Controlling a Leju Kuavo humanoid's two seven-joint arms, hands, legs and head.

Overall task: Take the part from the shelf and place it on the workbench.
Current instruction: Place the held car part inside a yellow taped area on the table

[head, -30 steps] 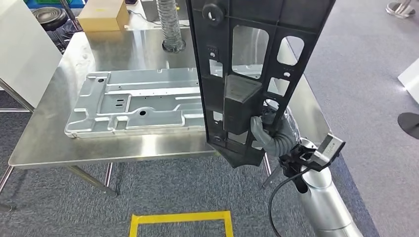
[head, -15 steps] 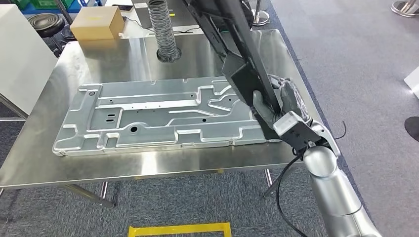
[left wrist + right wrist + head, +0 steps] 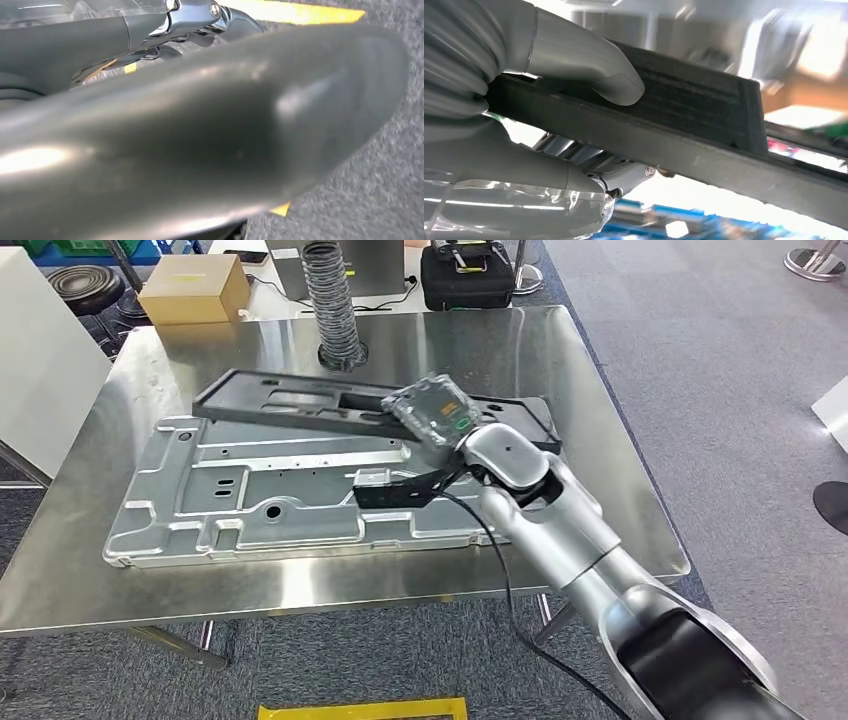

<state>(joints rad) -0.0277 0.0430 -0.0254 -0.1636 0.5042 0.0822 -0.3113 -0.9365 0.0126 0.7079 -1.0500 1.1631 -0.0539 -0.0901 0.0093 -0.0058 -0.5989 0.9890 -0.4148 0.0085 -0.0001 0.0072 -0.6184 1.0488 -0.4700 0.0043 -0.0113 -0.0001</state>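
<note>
The long black plastic part [image 3: 300, 405] lies nearly flat, slightly tilted, above the silver stamped panel [image 3: 250, 490] on the steel workbench [image 3: 620, 470]. My right hand [image 3: 436, 412] holds the part at its right portion, with the wrist turned over it. In the right wrist view the grey thumb [image 3: 589, 70] presses on the black part [image 3: 704, 115] and the fingers wrap it from the other side. Whether the part's far end touches the panel I cannot tell. My left hand [image 3: 190, 20] hangs over grey carpet, blurred behind a large grey shape.
A ribbed grey hose [image 3: 333, 305] stands at the bench's back edge. Behind it are a cardboard box [image 3: 195, 288] and a black case [image 3: 468, 275]. A white cabinet [image 3: 40, 370] flanks the bench's left side. Yellow tape [image 3: 360, 708] marks the floor in front.
The black part has swung from steeply tilted down to nearly flat over the silver panel. My right arm has reached forward over the bench and its wrist has turned over.
</note>
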